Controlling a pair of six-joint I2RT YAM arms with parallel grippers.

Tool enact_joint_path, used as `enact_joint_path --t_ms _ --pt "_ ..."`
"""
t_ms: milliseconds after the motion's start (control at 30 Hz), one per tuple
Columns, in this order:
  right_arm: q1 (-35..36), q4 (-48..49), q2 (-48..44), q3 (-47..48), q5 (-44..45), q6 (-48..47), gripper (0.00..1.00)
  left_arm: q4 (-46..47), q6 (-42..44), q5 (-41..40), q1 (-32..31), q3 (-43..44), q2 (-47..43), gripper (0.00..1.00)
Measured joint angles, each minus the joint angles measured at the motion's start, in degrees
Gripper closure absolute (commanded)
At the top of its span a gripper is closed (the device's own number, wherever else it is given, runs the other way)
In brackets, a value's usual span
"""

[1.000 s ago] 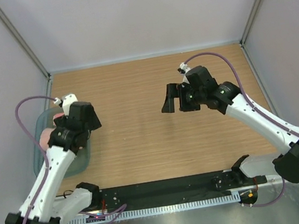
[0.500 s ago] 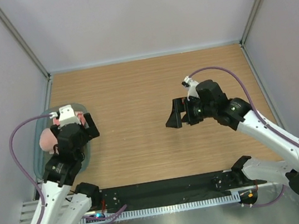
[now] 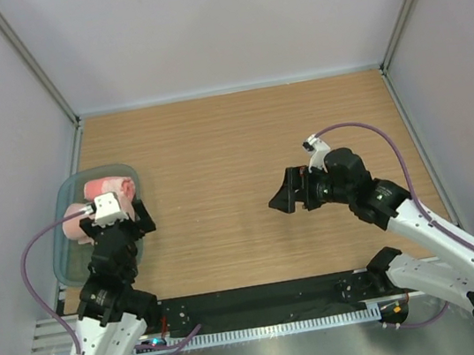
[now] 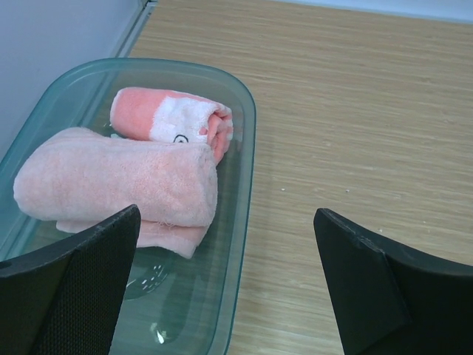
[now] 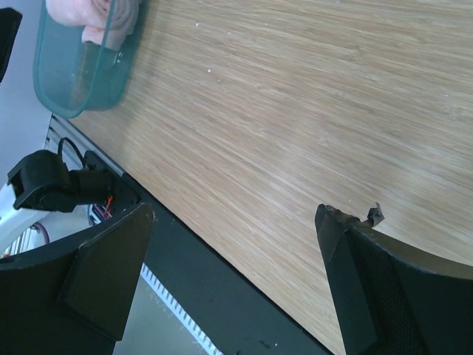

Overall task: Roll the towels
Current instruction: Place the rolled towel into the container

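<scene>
- The left fingers (image 4: 70, 285) are standing spread as wide as they go and gripping nothing. The tray's floor and right rim, the edge of the pink cloth and bare wood are showing in the gap between them.
- The left one of that pair is hanging over the near part of the tray (image 4: 247, 140). The right one is hanging over the tabletop (image 4: 355, 111) just beside the rim. Neither is touching the tray.
- The right fingers (image 5: 100, 274) are also gaping wide and closing on nothing, with bare wood and the table's black front edge showing between them.
- From above, the right fingers are pointing left over the tabletop, right of the middle and well apart from the tray.
- The far towel (image 4: 174, 122) is lying rolled inside the tray, just beyond the left fingers. Its paler band, with a small dark mark on it, is facing up.
- The near towel (image 4: 111, 177) is lying rolled against it, touching it. This roll is thicker and is running left to right, and it is resting on a flat fold of the same pink cloth.
- The tray is translucent grey-green and is sitting at the left edge of the tabletop, close to the left wall. The near end of it is showing bare plastic.
- In the right wrist view the tray is appearing only in the far left corner, with a bit of pink cloth showing inside.
</scene>
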Motion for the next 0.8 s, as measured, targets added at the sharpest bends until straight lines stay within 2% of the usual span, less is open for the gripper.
enact_joint_path --t_ms 233,500,800 --pt "0.0 5.9 3.0 -3.6 2.3 2.0 0.0 3.2 3.5 0.5 0.0 -3.4 -5.3 0.0" --pt "0.0 12.7 3.0 -9.1 5.0 3.0 0.0 9.9 9.7 8.3 0.0 -11.4 -17.8 0.0" --pt "0.0 14.7 0.0 -10.1 11.1 2.3 0.0 11.2 12.4 12.0 0.0 -14.2 -18.2 0.0"
